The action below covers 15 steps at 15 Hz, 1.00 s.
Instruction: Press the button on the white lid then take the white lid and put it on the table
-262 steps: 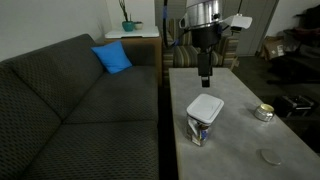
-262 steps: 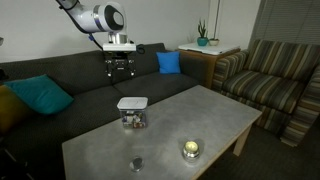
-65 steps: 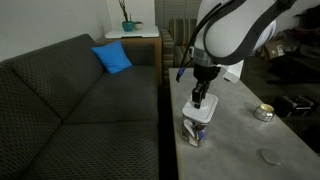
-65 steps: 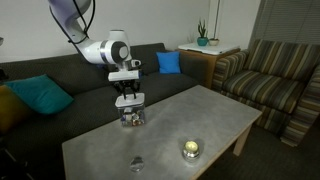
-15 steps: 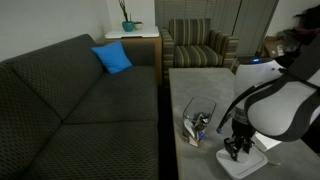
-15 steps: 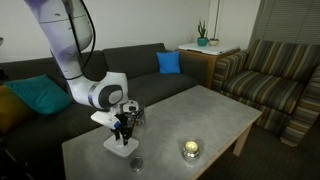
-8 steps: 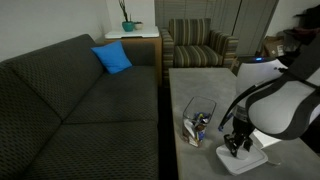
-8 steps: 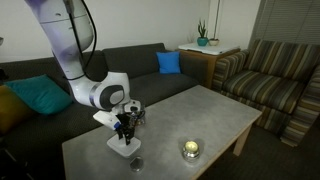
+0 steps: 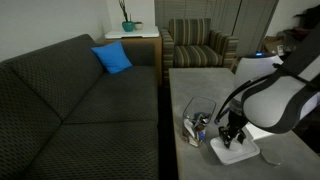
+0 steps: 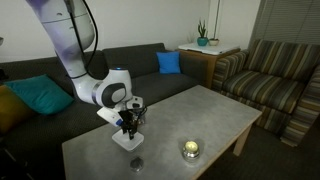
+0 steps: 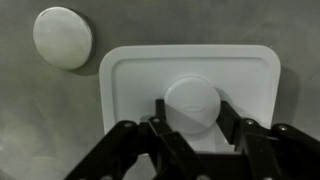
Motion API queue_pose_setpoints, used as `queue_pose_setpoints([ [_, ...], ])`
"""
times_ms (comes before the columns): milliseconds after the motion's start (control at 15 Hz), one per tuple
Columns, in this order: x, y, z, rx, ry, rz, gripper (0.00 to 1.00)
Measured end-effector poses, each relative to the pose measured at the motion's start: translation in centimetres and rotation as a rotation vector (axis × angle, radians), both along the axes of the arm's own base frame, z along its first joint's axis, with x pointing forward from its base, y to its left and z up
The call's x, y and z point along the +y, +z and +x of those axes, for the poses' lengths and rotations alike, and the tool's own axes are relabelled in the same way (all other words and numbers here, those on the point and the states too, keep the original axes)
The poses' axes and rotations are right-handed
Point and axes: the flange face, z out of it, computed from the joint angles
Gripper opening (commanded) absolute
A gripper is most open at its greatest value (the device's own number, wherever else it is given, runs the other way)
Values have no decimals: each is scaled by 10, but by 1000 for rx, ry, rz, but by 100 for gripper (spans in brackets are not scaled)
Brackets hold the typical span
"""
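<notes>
**Your living room: dark sofa, striped chair, pale walls.**

In both exterior views you have a long charcoal sofa [image 9: 70, 100] [image 10: 40, 72] running beside the table [image 9: 190, 85] [image 10: 205, 110]. A blue cushion [image 9: 113, 58] [image 10: 168, 62] leans at the sofa's far end. A teal cushion [image 10: 38, 95] lies at the other end, with a yellow one [image 10: 5, 108] at the frame edge. Past the blue cushion, a small wooden side table [image 9: 135, 38] [image 10: 210, 52] carries a potted plant [image 9: 127, 20] [image 10: 203, 35]. Next to it is a striped armchair [image 9: 200, 45] below grey horizontal blinds [image 10: 290, 20]. The walls [image 9: 40, 20] [image 10: 150, 20] are plain and pale, and the light is dim and even.
</notes>
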Motion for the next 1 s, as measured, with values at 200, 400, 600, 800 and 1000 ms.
queue_pose_setpoints([
  [200,2,-5,6,-13,-2,5,29],
  [400,6,-9,12,-25,-1,12,29],
  [600,9,-10,18,-38,-1,18,29],
  [800,10,-10,22,-46,-3,20,29],
  [1000,10,-10,23,-47,-6,23,29],
])
